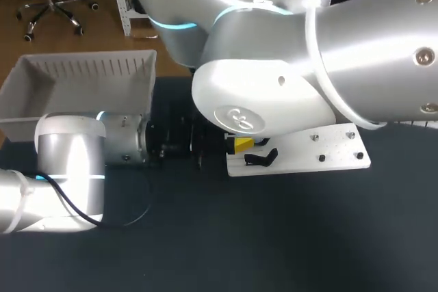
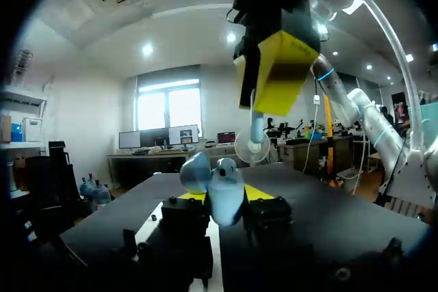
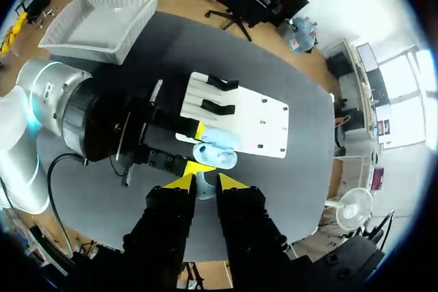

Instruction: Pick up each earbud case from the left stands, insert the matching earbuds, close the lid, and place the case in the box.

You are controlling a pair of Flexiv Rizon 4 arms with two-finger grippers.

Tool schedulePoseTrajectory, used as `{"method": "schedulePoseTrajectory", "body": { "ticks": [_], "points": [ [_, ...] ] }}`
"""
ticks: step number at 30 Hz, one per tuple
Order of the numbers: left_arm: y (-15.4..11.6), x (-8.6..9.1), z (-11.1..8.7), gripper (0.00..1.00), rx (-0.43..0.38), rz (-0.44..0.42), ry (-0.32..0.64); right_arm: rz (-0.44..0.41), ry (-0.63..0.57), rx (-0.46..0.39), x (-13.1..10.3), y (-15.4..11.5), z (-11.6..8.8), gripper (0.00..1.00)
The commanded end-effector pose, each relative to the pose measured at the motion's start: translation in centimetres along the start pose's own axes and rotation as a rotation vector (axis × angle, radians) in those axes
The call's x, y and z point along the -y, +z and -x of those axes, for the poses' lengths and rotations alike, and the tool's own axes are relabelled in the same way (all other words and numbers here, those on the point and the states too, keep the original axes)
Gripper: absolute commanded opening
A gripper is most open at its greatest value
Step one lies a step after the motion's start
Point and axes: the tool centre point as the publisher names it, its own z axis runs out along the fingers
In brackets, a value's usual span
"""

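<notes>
My left gripper is shut on a light blue earbud case, whose lid stands open. Straight above the case hangs my right gripper, shut on a pale earbud that points down at the open case. In the left wrist view the earbud hangs below the right gripper's yellow fingertip, a short way above the case. In the head view my right arm hides the case; only a yellow fingertip shows.
A white plate with black stands lies just right of the grippers. The white box sits at the table's far left corner. My left arm comes in low from the left.
</notes>
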Motion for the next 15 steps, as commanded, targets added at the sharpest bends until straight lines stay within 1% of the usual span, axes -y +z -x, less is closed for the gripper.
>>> {"method": "schedulePoseTrajectory", "body": {
  "ticks": [1,3,6,15],
  "points": [
    [0.02,0.19,-0.08,0.0,0.003,0.008,0.004,0.014,0.042,-0.055,1.27,0.56,0.67,0.0],
    [0.02,0.19,-0.08,0.0,0.003,0.008,0.004,0.016,0.043,-0.053,1.51,0.47,0.53,0.0],
    [0.02,0.19,-0.08,0.0,0.003,0.008,0.004,0.031,0.033,-0.035,1.26,0.28,0.49,0.0],
    [0.02,0.19,-0.08,0.0,0.003,0.008,0.004,0.014,0.009,-0.008,0.58,0.85,0.53,0.0]
  ]
}}
